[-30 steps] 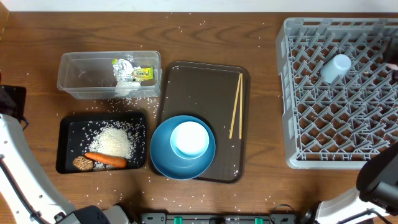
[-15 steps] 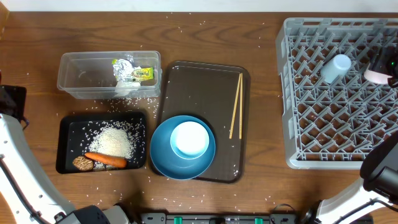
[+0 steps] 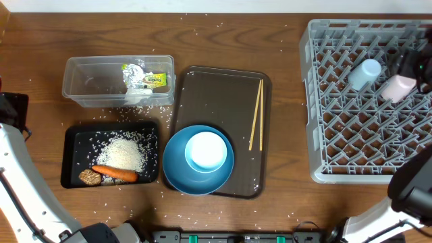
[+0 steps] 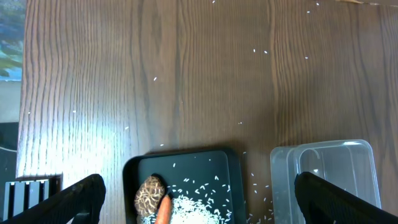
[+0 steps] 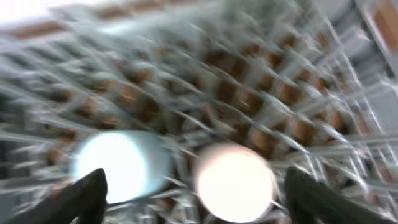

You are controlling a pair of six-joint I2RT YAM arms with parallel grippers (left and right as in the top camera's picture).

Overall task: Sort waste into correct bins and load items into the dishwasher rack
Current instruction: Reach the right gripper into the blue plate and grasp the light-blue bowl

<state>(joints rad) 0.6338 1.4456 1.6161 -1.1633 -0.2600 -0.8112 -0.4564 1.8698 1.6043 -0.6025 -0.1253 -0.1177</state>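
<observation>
The light-grey dishwasher rack (image 3: 351, 135) stands at the right. A light-blue cup (image 3: 364, 73) and a white-pinkish cup (image 3: 398, 88) rest in it side by side. My right gripper (image 5: 193, 180) is open over them, and the pinkish cup (image 5: 235, 180) lies between its wide-spread fingers, just released. A white bowl (image 3: 206, 150) sits in the blue plate (image 3: 174, 172) on the brown tray, beside the chopsticks (image 3: 256, 113). The wrapper (image 3: 142, 77) lies in the clear tub (image 3: 74, 84). Carrot (image 3: 115, 173), brown lump (image 3: 89, 177) and rice (image 3: 125, 152) lie in the black tray (image 3: 73, 138). My left gripper (image 4: 199, 180) is open and empty above that tray's end.
The brown serving tray (image 3: 216, 94) lies in the middle under the plate and chopsticks. Loose rice grains are scattered on the wooden table (image 3: 236, 40). My left arm (image 3: 17, 169) runs along the left edge. The right wrist view is blurred.
The pinkish cup came into view at the right edge and moved left into the rack, now next to the light-blue cup. The left arm has not moved.
</observation>
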